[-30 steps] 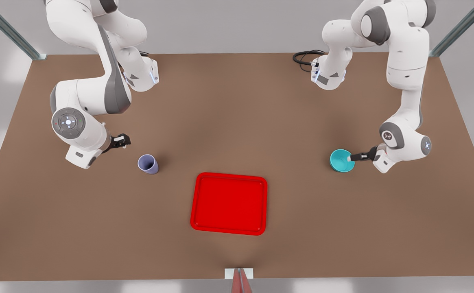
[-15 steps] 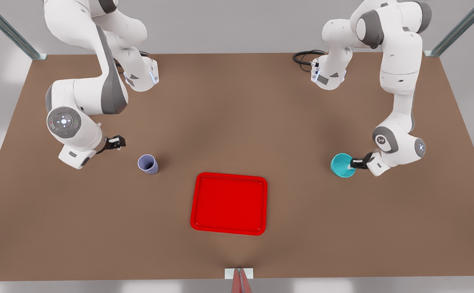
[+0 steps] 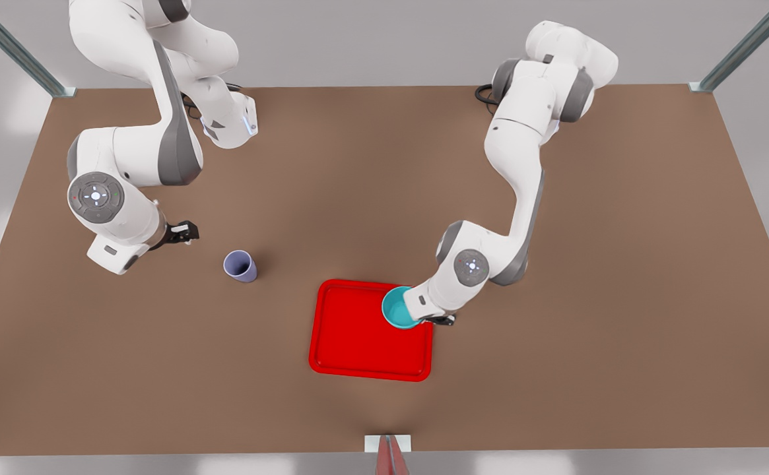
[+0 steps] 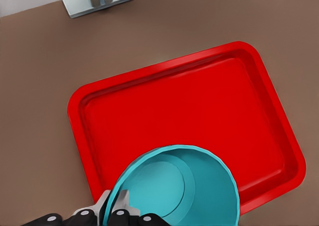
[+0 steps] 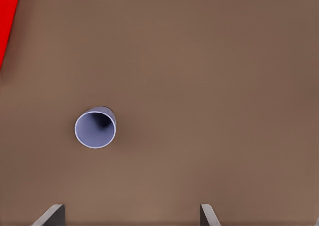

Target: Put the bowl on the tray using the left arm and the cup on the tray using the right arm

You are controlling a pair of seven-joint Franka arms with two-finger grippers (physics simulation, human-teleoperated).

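Two arms shared the brown table (image 3: 371, 185) as we worked toward loading the red tray (image 3: 351, 343). Our left gripper (image 3: 434, 318), on the front view's right, was clamped on the rim of the turquoise bowl (image 3: 399, 308), one finger (image 4: 119, 206) inside the wall and the other outside, as the left wrist view showed. We carried the bowl by its edge because its body is too wide for the jaws to span. It hung over the tray's corner nearest that arm, partly inside the rim; we could not tell whether it touched the tray floor. We judged this a carry near its end, with the bowl still to be brought farther inward, lowered and released, since a drop this close to the rim could leave it tilted on the raised edge.

Our right gripper (image 3: 185, 231), on the front view's left, waited near the lavender cup (image 3: 239, 266), its fingers (image 5: 50, 215) spread wide apart and holding nothing. The cup stood upright on the table, well apart from the tray, mouth up and dark inside in the right wrist view (image 5: 95, 127). We read that wide opening as readiness to close around the tumbler's narrow body.
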